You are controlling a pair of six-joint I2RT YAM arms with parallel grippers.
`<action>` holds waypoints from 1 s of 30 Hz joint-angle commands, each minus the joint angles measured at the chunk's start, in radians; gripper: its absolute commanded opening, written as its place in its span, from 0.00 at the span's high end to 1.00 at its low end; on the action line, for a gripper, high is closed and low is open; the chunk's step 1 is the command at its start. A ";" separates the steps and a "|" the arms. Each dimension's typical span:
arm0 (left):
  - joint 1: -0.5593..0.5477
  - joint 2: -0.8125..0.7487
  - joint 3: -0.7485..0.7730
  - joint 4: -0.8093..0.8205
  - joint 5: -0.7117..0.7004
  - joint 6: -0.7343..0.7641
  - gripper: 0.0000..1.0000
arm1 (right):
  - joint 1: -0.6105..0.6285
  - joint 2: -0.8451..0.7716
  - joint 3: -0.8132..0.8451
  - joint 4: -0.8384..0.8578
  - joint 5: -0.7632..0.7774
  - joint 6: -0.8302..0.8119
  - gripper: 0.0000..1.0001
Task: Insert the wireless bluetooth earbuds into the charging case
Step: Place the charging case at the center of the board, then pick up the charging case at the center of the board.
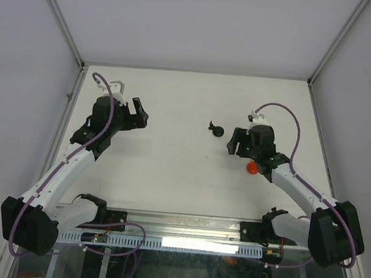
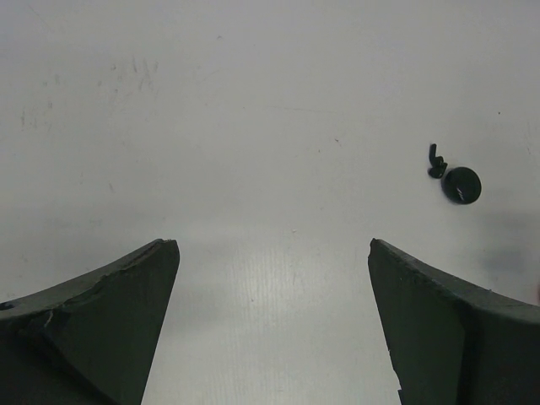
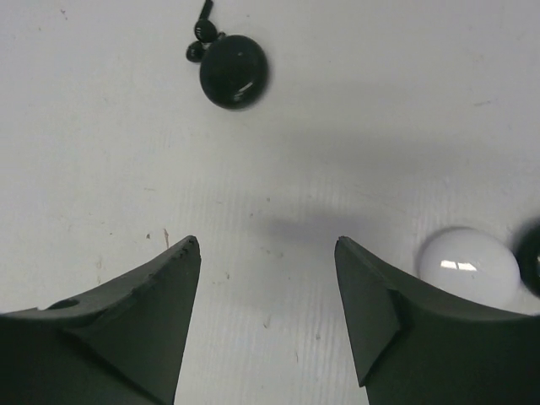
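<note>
Toward the far middle of the table (image 1: 169, 176), a black earbud (image 1: 211, 124) lies outside a black round case (image 1: 218, 131), touching it at its ten o'clock. The right gripper (image 3: 266, 239) sits at the case's three o'clock, jaws apart and empty. The left gripper (image 2: 272, 243) is well apart at nine o'clock, spread wide and empty. A white case (image 3: 468, 266) rests just beside the right gripper.

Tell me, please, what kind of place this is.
Probably a robot test cell in a lab: a white table boxed in by plain walls and metal frame posts, with the left arm and right arm bolted at its near edge.
</note>
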State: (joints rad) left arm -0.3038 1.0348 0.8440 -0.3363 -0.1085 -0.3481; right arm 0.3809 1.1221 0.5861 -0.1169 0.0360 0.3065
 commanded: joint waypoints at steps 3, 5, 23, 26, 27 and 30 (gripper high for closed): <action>0.021 0.001 -0.001 0.011 0.046 -0.005 0.01 | 0.054 0.147 0.135 0.212 -0.052 -0.214 0.32; 0.023 0.004 -0.001 0.011 0.054 -0.005 0.01 | 0.067 0.205 0.164 0.240 -0.062 -0.284 0.32; 0.048 0.041 -0.002 0.012 0.117 0.000 0.01 | 0.067 0.616 0.398 0.166 -0.121 -0.528 0.39; 0.053 0.042 -0.001 0.013 0.119 0.001 0.01 | 0.062 0.649 0.437 0.135 -0.128 -0.542 0.41; 0.053 0.043 -0.002 0.013 0.119 0.002 0.01 | 0.059 0.659 0.447 0.125 -0.131 -0.545 0.42; 0.054 0.047 -0.003 0.013 0.122 0.004 0.01 | 0.049 0.686 0.470 0.095 -0.137 -0.554 0.43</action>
State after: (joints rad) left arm -0.2600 1.0828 0.8398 -0.3523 -0.0147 -0.3485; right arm 0.4454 1.7885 0.9958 0.0013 -0.0765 -0.2119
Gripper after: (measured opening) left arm 0.990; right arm 0.578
